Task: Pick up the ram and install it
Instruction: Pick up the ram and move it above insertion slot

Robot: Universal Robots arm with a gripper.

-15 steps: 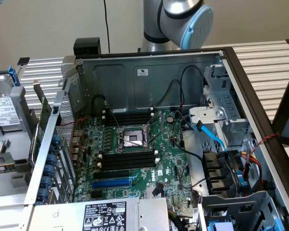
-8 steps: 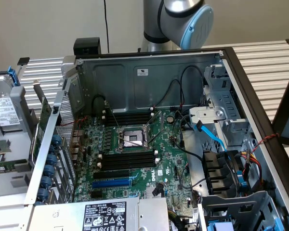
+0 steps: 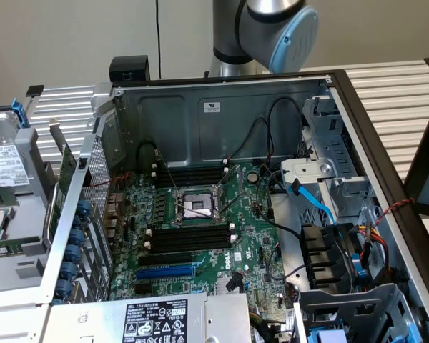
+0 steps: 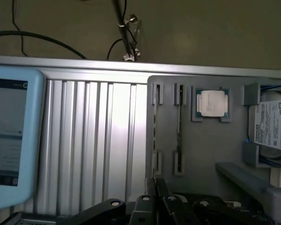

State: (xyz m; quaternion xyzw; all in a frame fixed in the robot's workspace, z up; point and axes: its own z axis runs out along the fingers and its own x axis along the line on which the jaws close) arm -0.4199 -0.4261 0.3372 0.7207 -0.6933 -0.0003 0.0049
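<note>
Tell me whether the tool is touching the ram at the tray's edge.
Cannot tell. In the wrist view the tool overlaps the near end of that ram, edge-on in the grey tray, so neither contact nor gap shows.

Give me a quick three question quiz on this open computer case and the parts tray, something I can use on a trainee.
1. True or false: the black slots beside the CPU socket already hold a memory stick.
2. In the wrist view, what lies on the grey tray between the ram and the hard drive? A) a processor chip B) a fan C) a screwdriver
3. Fill in: in the exterior view, the coloured slot below the black slots is ___.

Key: 1 false, the slots look empty. 2 A. 3 blue.
</note>
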